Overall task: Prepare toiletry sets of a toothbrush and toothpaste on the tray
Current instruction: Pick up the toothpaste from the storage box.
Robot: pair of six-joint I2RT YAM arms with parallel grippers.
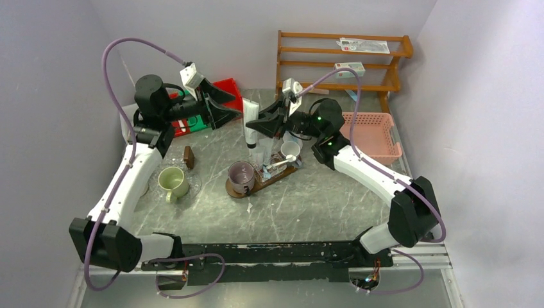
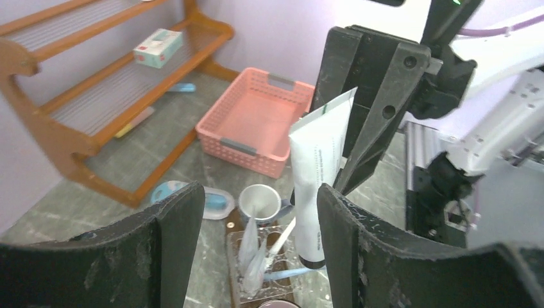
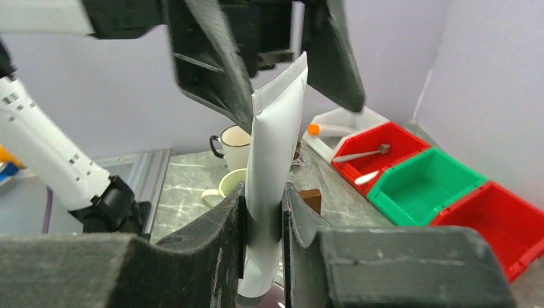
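Observation:
My right gripper (image 1: 262, 127) is shut on a white toothpaste tube (image 1: 251, 122) and holds it upright, cap down, above the dark brown tray (image 1: 272, 180). The right wrist view shows the tube (image 3: 274, 160) pinched between the fingers (image 3: 218, 224). On the tray stand a purple mug (image 1: 241, 175), a clear cup with a white toothbrush (image 1: 274, 165) and a white mug (image 1: 290, 150). My left gripper (image 1: 238, 106) is open and empty, just left of the tube. In the left wrist view the tube (image 2: 317, 186) hangs close to the right finger (image 2: 349, 244).
A cream mug (image 1: 172, 181) and a small brown block (image 1: 188, 156) sit left of the tray. Red and green bins (image 1: 221, 96) stand behind my left gripper. A pink basket (image 1: 372, 135) and a wooden rack (image 1: 343, 61) are at the back right.

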